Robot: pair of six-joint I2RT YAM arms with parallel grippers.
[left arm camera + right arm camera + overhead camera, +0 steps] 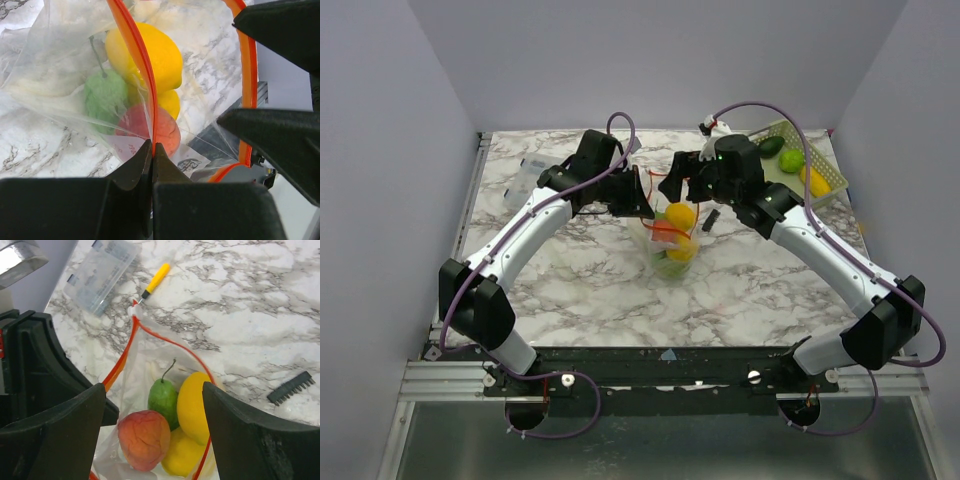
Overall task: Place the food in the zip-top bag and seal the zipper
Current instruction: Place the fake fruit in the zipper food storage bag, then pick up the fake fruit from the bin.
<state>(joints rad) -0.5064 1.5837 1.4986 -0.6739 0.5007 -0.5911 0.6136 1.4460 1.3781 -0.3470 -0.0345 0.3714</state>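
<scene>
Yellow stick (156, 279), clear case (100, 274) and black comb (291, 388) lie on marble table (260, 305).

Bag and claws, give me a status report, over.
Left claw shut on the zipper; right claw open over the bag. Bag unsealed, fruit inside. Three more pieces in the basket.

Bright, even, diffuse light; faint soft shadows; wrist-view foregrounds slightly blurred.

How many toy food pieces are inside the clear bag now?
5: a reddish one, a green pear-like one behind it, a big yellow one beside those, a second yellow one below, and another green one at the bottom. More may be hidden underneath.
</scene>
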